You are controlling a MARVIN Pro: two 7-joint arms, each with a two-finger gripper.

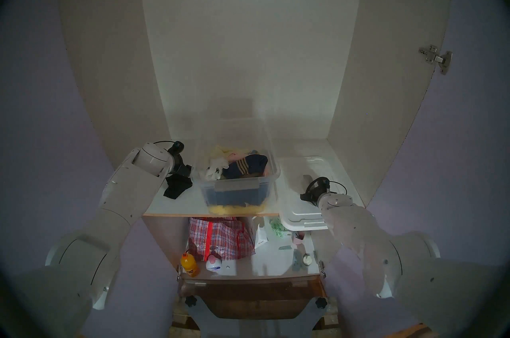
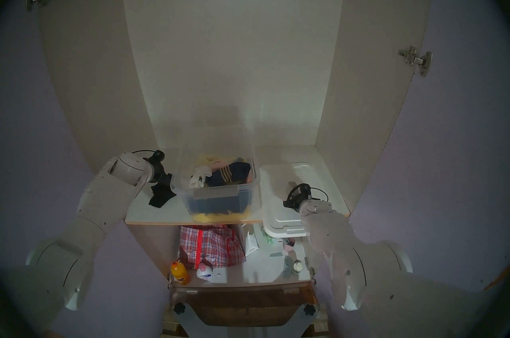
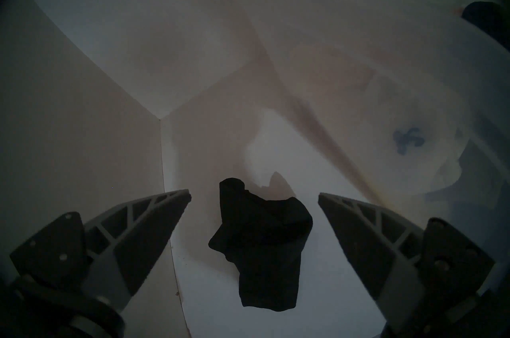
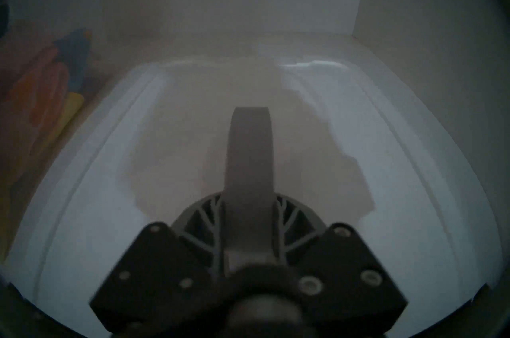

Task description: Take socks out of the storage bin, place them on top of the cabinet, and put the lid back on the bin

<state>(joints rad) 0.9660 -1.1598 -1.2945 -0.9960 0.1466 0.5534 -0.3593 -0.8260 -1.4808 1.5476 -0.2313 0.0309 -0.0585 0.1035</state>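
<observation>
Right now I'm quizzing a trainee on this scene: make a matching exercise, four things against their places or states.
Things:
1. black socks
2. lid
3. storage bin
4. left tool

Places or states:
A. open, above the board
B. uncovered, clothes inside
C. loose on the white board, left of the bin
D. flat on the board, handle clamped by the right tool

Pairs: 1-C, 2-D, 3-B, 4-A
</observation>
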